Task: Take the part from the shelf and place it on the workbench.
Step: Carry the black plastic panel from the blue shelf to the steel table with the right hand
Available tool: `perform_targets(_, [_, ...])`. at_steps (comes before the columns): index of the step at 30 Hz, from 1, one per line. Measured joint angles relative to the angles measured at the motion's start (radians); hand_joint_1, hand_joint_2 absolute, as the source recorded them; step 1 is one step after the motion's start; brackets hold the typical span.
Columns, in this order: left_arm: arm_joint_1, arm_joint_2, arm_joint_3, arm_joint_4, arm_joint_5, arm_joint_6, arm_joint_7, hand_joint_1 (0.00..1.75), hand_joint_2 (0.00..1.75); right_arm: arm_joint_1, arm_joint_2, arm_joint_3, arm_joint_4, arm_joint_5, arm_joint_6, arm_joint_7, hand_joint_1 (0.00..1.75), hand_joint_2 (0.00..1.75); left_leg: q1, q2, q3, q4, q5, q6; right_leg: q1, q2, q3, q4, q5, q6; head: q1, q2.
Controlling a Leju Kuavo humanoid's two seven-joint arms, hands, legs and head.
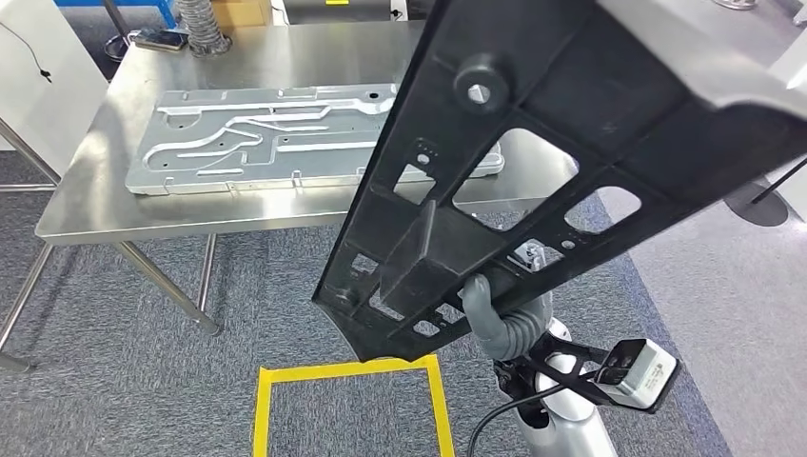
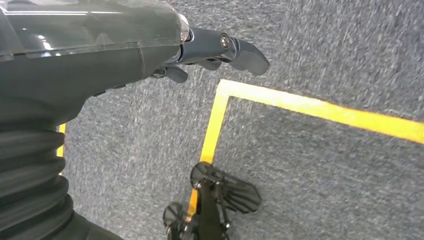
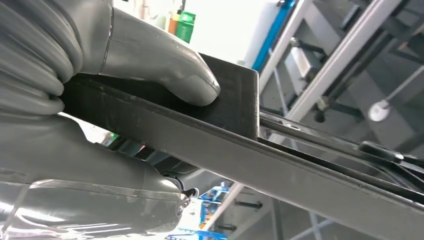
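Black plastic part (image 1: pixel 561 143), long and flat with ribs and cut-outs, held high in the air by the right hand (image 1: pixel 485 297), tilted steeply, lower end near the yellow floor marking (image 1: pixel 348 409), upper end over the corner of the steel tabletop (image 1: pixel 86 190). Not yet resting on anything. Seen from the right wrist, thick grey thumb pressing on one face of a rib, other fingers (image 3: pixel 90 175) closing from the opposite side, so clamping the part at one long edge only. Left hand (image 2: pixel 200 50) hanging over the carpet, fingers loosely curled and holding nothing.

On the tabletop already lying a silver metal plate (image 1: pixel 276 138), taking much of the surface.

For doing this step well, probably: keep firm clamp, because long lever from a one-edge hold can twist the part out. Bring over the free right portion of the tabletop, level it first, lower slowly, avoid striking the metal plate or the table edge. Release only after the part lies flat and fully supported
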Motion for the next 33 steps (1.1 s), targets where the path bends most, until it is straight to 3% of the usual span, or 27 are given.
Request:
perform_targets(1, [0.001,0.0,0.0,0.0,0.0,0.0,0.0,0.0,1.75,0.001,0.0,0.0,0.001,0.002,-0.002,0.003,1.75,1.75,-0.001,0.0,0.007,0.0,-0.007,0.0,-0.001,-0.001,-0.028,0.027,-0.007,0.001,0.0,0.0])
perform_targets(2, [0.001,0.0,0.0,0.0,0.0,-0.001,0.0,0.0,1.75,0.001,0.0,-0.001,0.002,0.002,-0.006,0.004,1.75,1.75,-0.001,-0.001,0.017,0.0,-0.015,0.0,0.0,-0.001,-0.039,0.018,0.008,0.0,0.0,0.0])
perform_targets(5, [0.002,-0.002,0.0,0.0,0.0,-0.001,0.0,0.0,1.75,0.002,-0.002,-0.004,0.006,0.002,-0.012,0.004,1.75,1.75,-0.005,-0.003,0.054,0.0,-0.042,-0.003,0.006,-0.002,0.008,-0.16,0.139,-0.017,0.0,0.0])
perform_targets(6, [0.001,-0.004,0.0,0.0,0.001,0.0,0.0,0.0,1.75,0.003,-0.002,-0.005,0.006,0.002,-0.013,0.003,1.75,1.75,-0.006,-0.003,0.062,-0.001,-0.05,-0.007,0.011,-0.002,0.023,-0.21,0.166,-0.025,0.0,0.0])
perform_targets(7, [0.001,-0.006,0.0,0.0,0.001,0.001,0.0,0.0,1.75,0.004,-0.003,-0.006,0.007,0.002,-0.013,0.002,1.75,1.75,-0.006,-0.002,0.069,-0.003,-0.055,-0.013,0.015,-0.002,0.031,-0.239,0.181,-0.033,0.0,0.0])
perform_targets(10, [0.001,-0.007,0.001,0.0,0.002,0.002,0.001,0.0,1.75,0.01,-0.005,-0.011,0.01,0.001,-0.013,0.0,1.75,1.75,-0.006,0.0,0.081,0.006,-0.058,-0.033,0.015,0.0,0.051,-0.26,0.181,-0.05,0.001,0.0])
perform_targets(12, [-0.001,-0.008,0.002,0.0,0.002,0.002,0.0,0.0,1.75,0.012,-0.007,-0.014,0.01,0.0,-0.013,-0.003,1.75,1.75,-0.005,0.001,0.06,0.061,-0.073,-0.041,0.007,-0.001,0.075,-0.272,0.175,-0.058,0.001,0.0])
perform_targets(15, [-0.001,-0.009,0.002,0.0,0.002,0.001,-0.003,0.0,1.75,0.021,-0.01,-0.021,0.011,-0.001,-0.013,-0.007,1.75,1.75,0.001,0.002,-0.047,0.231,-0.142,-0.054,0.005,-0.002,0.097,-0.276,0.158,-0.062,0.001,0.0])
perform_targets(16, [0.001,-0.008,0.002,0.0,0.002,0.001,-0.004,0.0,1.75,0.027,-0.011,-0.024,0.013,-0.002,-0.012,-0.008,1.75,1.75,0.004,0.002,-0.078,0.265,-0.155,-0.057,0.004,-0.001,0.103,-0.276,0.151,-0.06,0.0,0.0])
perform_targets(17, [0.003,-0.008,0.002,0.0,0.002,0.001,-0.005,0.0,1.75,0.032,-0.013,-0.026,0.015,-0.003,-0.012,-0.009,1.75,1.75,0.005,0.002,-0.094,0.268,-0.147,-0.06,0.003,0.0,0.111,-0.274,0.143,-0.058,0.0,0.0])
perform_targets(18, [0.004,-0.008,0.003,0.0,0.002,0.0,-0.006,0.0,1.75,0.036,-0.015,-0.03,0.018,-0.006,-0.011,-0.009,1.75,1.75,0.007,0.002,-0.092,0.234,-0.116,-0.062,0.002,0.001,0.121,-0.273,0.134,-0.055,0.0,0.0])
perform_targets(20, [0.004,-0.007,0.004,0.0,0.003,-0.001,-0.007,0.0,1.75,0.039,-0.017,-0.038,0.026,-0.011,-0.011,-0.01,1.75,1.75,0.011,0.003,-0.055,0.106,-0.022,-0.064,-0.002,0.001,0.144,-0.27,0.114,-0.046,0.0,0.0])
perform_targets(21, [0.004,-0.007,0.004,0.0,0.004,-0.001,-0.007,0.0,1.75,0.039,-0.018,-0.043,0.031,-0.013,-0.015,-0.01,1.75,1.75,0.011,0.004,-0.039,0.051,0.005,-0.063,-0.002,0.001,0.152,-0.268,0.105,-0.041,0.001,0.0])
perform_targets(22, [0.004,-0.007,0.005,0.0,0.005,-0.001,-0.007,0.0,1.75,0.038,-0.018,-0.049,0.036,-0.011,-0.023,-0.009,1.75,1.75,0.008,0.004,-0.03,0.019,0.018,-0.058,-0.002,0.0,0.155,-0.268,0.099,-0.035,0.001,0.0])
perform_targets(24, [0.005,-0.007,0.006,0.0,0.008,-0.001,-0.008,0.0,1.75,0.032,-0.019,-0.067,0.053,0.024,-0.068,0.004,1.75,1.75,0.003,0.004,-0.031,0.009,0.012,-0.042,0.0,0.0,0.157,-0.265,0.094,-0.022,0.001,0.0])
perform_targets(26, [0.007,-0.006,0.008,0.0,0.01,-0.001,-0.01,0.0,1.75,0.012,-0.022,-0.097,0.087,0.151,-0.199,0.038,1.75,1.75,0.005,0.001,-0.023,0.008,0.015,-0.026,-0.001,-0.001,0.157,-0.254,0.091,-0.011,0.001,0.0])
perform_targets(28, [0.005,-0.006,0.01,0.0,0.008,-0.001,-0.012,0.0,1.75,-0.034,-0.029,-0.138,0.143,0.354,-0.397,0.079,1.75,1.75,0.006,0.0,-0.012,0.005,0.01,-0.015,-0.004,-0.002,0.121,-0.186,0.069,-0.001,0.001,0.0])
perform_targets(31, [0.003,-0.005,0.01,0.0,-0.001,-0.004,-0.014,0.0,1.75,-0.124,-0.046,-0.201,0.254,0.668,-0.66,0.156,1.75,1.75,0.003,0.0,-0.003,0.004,-0.002,-0.005,-0.006,-0.002,-0.006,0.003,0.003,0.007,0.001,0.0])
perform_targets(32, [0.003,-0.005,0.01,0.0,-0.005,-0.006,-0.014,0.0,1.75,-0.154,-0.054,-0.213,0.295,0.773,-0.723,0.191,1.75,1.75,0.0,0.0,0.002,0.004,-0.007,-0.004,-0.006,-0.002,-0.038,0.035,0.003,0.005,0.001,0.0])
perform_targets(33, [0.003,-0.005,0.01,0.0,-0.009,-0.007,-0.014,0.0,1.75,-0.186,-0.061,-0.22,0.335,0.88,-0.771,0.23,1.75,1.75,-0.003,0.0,0.011,0.004,-0.013,-0.003,-0.005,-0.002,-0.053,0.031,0.025,0.001,0.001,0.0])
